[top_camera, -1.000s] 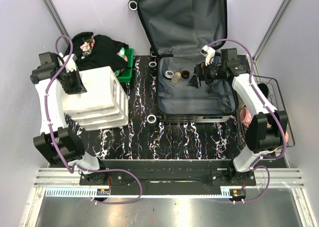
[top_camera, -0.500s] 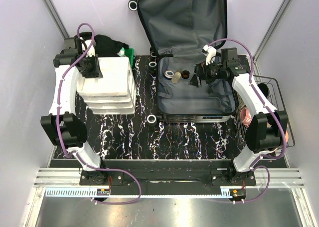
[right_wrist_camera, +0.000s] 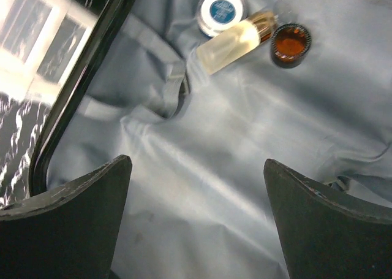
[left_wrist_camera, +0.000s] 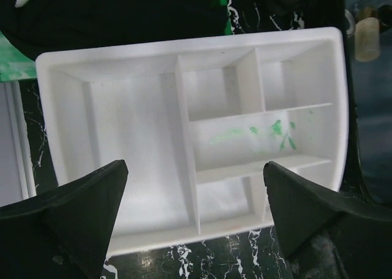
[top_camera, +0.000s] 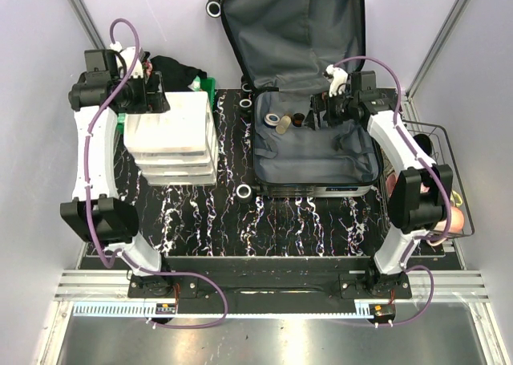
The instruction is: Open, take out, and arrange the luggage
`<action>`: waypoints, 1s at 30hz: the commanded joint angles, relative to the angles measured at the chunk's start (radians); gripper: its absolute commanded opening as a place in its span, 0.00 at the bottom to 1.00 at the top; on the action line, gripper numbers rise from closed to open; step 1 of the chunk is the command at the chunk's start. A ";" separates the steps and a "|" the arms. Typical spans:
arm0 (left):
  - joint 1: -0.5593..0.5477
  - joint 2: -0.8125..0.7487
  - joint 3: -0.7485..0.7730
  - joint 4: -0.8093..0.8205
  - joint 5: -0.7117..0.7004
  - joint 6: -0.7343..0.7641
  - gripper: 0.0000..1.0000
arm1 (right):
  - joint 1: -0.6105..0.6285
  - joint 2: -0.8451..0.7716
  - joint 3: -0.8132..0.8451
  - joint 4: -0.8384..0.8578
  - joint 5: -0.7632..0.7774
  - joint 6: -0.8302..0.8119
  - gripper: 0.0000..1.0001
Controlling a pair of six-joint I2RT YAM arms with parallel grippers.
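A tin [right_wrist_camera: 222,10], bottle [right_wrist_camera: 236,45] and jar [right_wrist_camera: 290,44] are kept in the suitcase [top_camera: 313,152] below the wide-spread right gripper [right_wrist_camera: 197,165]; the left gripper [left_wrist_camera: 195,168] is likewise spread over a white tray [left_wrist_camera: 122,126].

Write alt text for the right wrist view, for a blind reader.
The open right gripper hangs over the grey lining of the luggage. Ahead lie a blue-topped tin, a pale bottle on its side and an amber jar.

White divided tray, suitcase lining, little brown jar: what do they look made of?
White divided tray: looks like moulded plastic, matte, with one-piece rounded walls and dividers. Suitcase lining: grey fabric, soft, going by creases and a sewn strap. Brown jar: translucent amber, glass or plastic; cannot tell.
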 commanded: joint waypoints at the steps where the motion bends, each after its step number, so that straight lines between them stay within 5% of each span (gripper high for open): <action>1: 0.016 -0.168 0.022 0.050 0.036 0.009 0.99 | 0.039 0.066 0.115 0.106 0.177 0.231 1.00; 3: 0.043 -0.237 -0.027 0.123 -0.042 -0.049 0.99 | 0.065 0.123 0.160 0.076 0.309 0.417 0.99; 8: 0.167 -0.308 -0.123 0.150 -0.042 -0.212 0.99 | 0.124 0.213 0.273 0.017 0.441 0.550 1.00; 19: 0.186 -0.390 -0.208 0.128 -0.118 -0.240 0.99 | 0.141 0.422 0.414 -0.036 0.521 0.710 1.00; 30: 0.186 -0.415 -0.279 0.136 -0.148 -0.223 0.99 | 0.161 0.531 0.473 -0.024 0.431 0.812 0.91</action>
